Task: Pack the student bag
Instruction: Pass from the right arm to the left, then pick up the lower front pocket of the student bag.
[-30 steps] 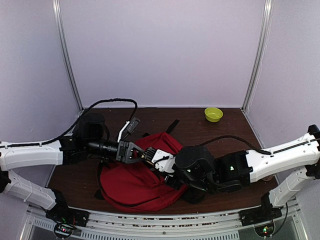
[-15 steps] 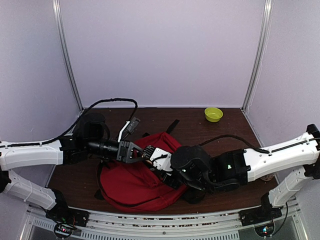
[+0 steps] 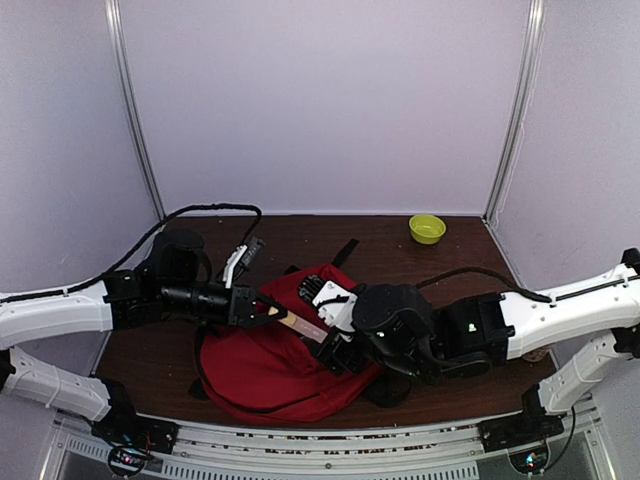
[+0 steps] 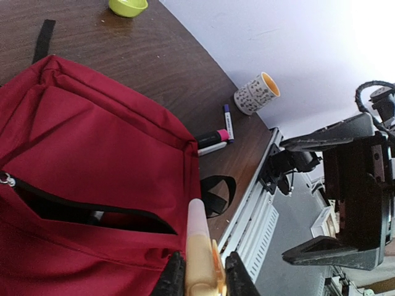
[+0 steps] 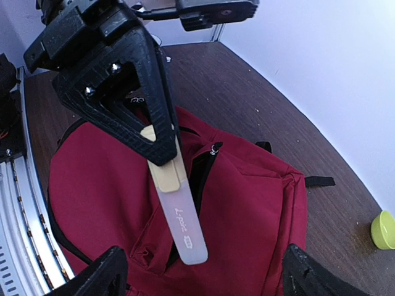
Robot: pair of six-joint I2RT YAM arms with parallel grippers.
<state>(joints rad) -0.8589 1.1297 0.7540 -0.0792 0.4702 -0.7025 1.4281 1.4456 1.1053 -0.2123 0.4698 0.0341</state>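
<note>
The student bag (image 3: 255,370), dark red, lies flat on the table between both arms. Its front pocket zip (image 5: 200,172) gapes open. My left gripper (image 3: 262,310) is shut on a cream pen with a frosted cap (image 3: 300,325), which pokes out over the bag. From the left wrist the pen (image 4: 199,240) stands between the black fingers above the pocket slit (image 4: 92,213). My right gripper (image 5: 207,274) is open, its fingers spread wide on either side of the pen's cap (image 5: 185,231) without touching it.
A green bowl (image 3: 427,228) sits at the back right. A patterned cup (image 4: 256,94) and two markers (image 4: 213,139) lie on the table beyond the bag. A black strap loop (image 4: 219,194) hangs near the table's front rail.
My right gripper has opened and let go of the pen. The left gripper has kept the pen and drawn back a little to the left.
</note>
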